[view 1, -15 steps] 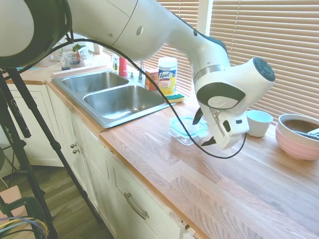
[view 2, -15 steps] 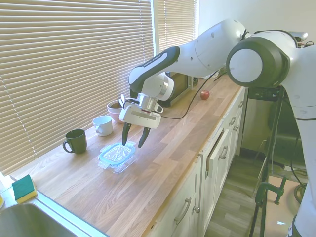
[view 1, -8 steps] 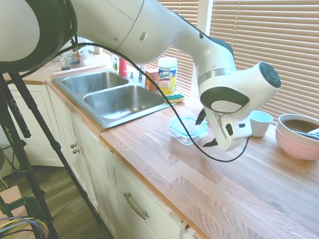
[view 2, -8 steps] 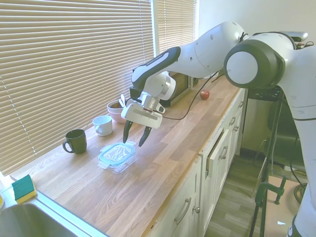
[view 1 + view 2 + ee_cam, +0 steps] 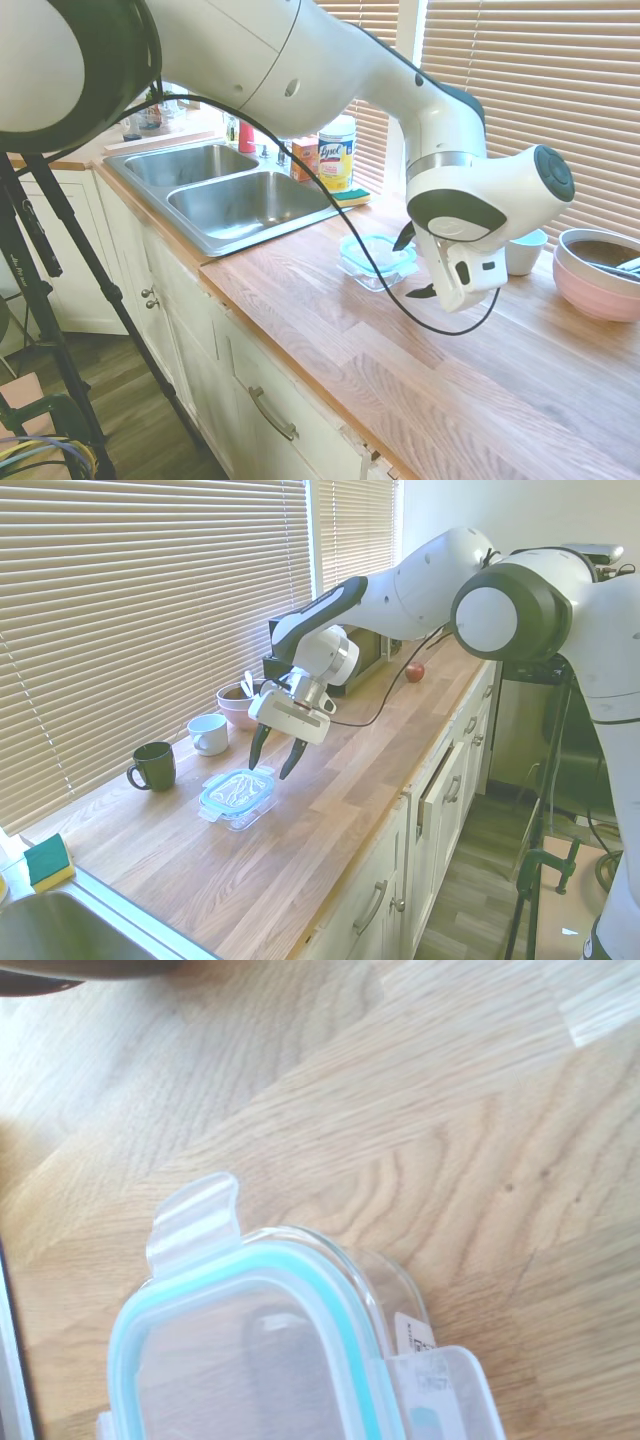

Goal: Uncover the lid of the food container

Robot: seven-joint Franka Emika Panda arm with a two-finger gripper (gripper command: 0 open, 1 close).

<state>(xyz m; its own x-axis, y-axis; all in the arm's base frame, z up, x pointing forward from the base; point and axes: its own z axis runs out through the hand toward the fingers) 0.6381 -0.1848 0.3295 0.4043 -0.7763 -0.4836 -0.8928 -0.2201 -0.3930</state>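
Gripper [image 5: 276,761]: fingers spread, holding nothing, just above the lid's right edge.
Lid [image 5: 234,789]: sits on the food container [image 5: 243,811].

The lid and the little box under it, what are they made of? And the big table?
The lid looks like see-through plastic with a soft teal rim; its tabs look bendy and cloudy. The food container looks like clear glass, as its edge is thick and shiny, though it could be hard plastic. The countertop looks like smooth pale wood, with grain lines showing.
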